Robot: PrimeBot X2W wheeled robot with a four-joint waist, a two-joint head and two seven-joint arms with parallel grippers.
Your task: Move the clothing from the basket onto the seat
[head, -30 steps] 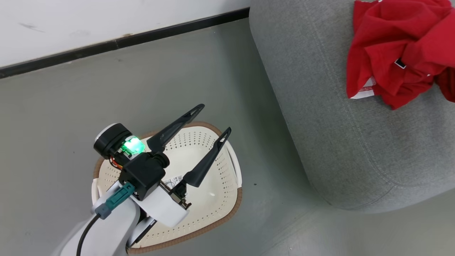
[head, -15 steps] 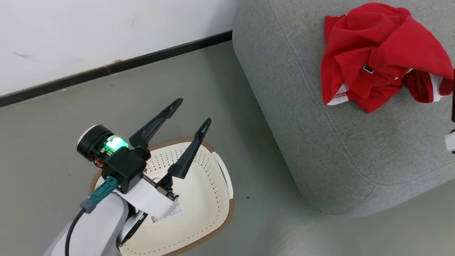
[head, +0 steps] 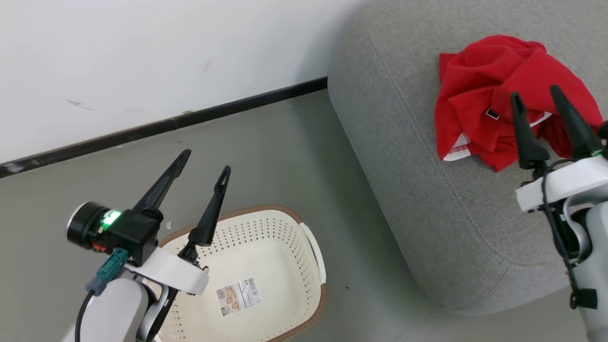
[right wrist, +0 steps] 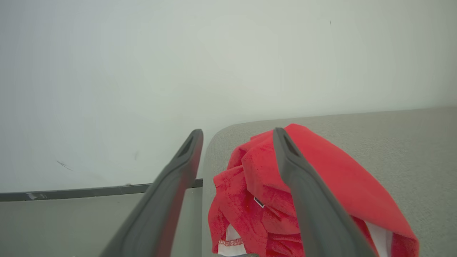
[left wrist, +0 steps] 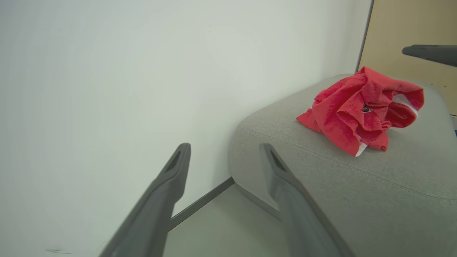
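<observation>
Basket [head: 266, 228] bare inside; clothing [head: 494, 95] heaped near left edge of seat [head: 403, 142]. Your left gripper [head: 207, 160], right gripper [head: 535, 91] both spread wide, empty. Transfer is not yet done; you still need to move the clothing.

Red clothing [head: 479, 95] on grey seat [head: 408, 156]; cream basket [head: 280, 266], brown-rimmed.

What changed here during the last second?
The view shifted. The left gripper, open, drew back from over the basket toward its left rim, uncovering the label. The right gripper, open, came into view near the clothing. Nothing gripped or released; clothing stays on the seat, basket empty.
</observation>
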